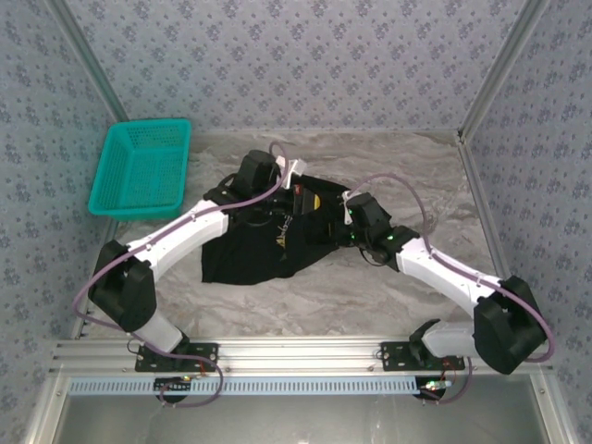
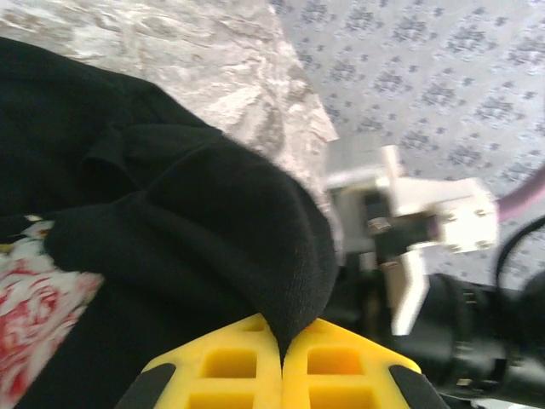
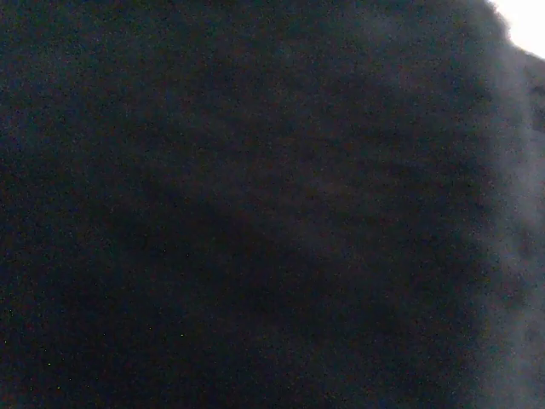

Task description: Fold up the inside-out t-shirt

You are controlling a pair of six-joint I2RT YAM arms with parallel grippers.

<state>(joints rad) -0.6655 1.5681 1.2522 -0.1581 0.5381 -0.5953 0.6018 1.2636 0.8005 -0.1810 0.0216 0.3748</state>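
The inside-out t-shirt lies crumpled in the middle of the table, black with a small light mark near its centre. My left gripper reaches over its far edge. In the left wrist view that gripper is shut, its yellow fingers pinching a raised fold of the black t-shirt, with a patch of red and white floral print at the lower left. My right gripper sits at the shirt's right edge, close to the left one. Black cloth covers the right wrist view and hides its jaws.
A teal plastic basket stands at the back left of the table, apart from the shirt. Patterned walls close in the back and both sides. The right arm's white wrist parts are close beside my left gripper.
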